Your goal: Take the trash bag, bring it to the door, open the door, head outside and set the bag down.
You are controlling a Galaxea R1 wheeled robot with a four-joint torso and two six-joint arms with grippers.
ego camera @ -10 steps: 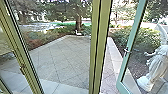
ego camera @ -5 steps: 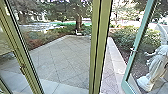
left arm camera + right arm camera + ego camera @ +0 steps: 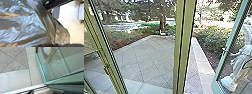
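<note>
Honestly, I couldn't tell from my feeds how the jaws stood on either arm, whether apart, together or clamped on anything. The trash bag [image 3: 25, 26] was right up close to my left wrist camera, its shiny plastic crumpled into creases, with a thinner, see-through fold [image 3: 63, 35] hanging beside the main bulk. Past that fold I had a pale surface [image 3: 70, 18] and part of a white boxy thing [image 3: 81, 11]. My right wrist camera looked down on a light metal strip [image 3: 23, 88], with smooth slabs [image 3: 13, 78] and speckled paving [image 3: 13, 60] just beyond it, next to a green frame [image 3: 40, 70] holding glass. Farther out, in the head view, the door [image 3: 231, 41] stood open towards the right edge, tilted in my view, its handle [image 3: 225, 51] about halfway up. A thick olive post [image 3: 182, 47] ran from top to bottom just right of centre, and slimmer framing [image 3: 105, 55] slanted down the left side. Between them I saw the patio [image 3: 146, 60], and above it, near the top centre, a tree trunk [image 3: 163, 23]. Bushes [image 3: 219, 40] filled the upper right, and a white statue [image 3: 239, 68] stood at the lower right.
</note>
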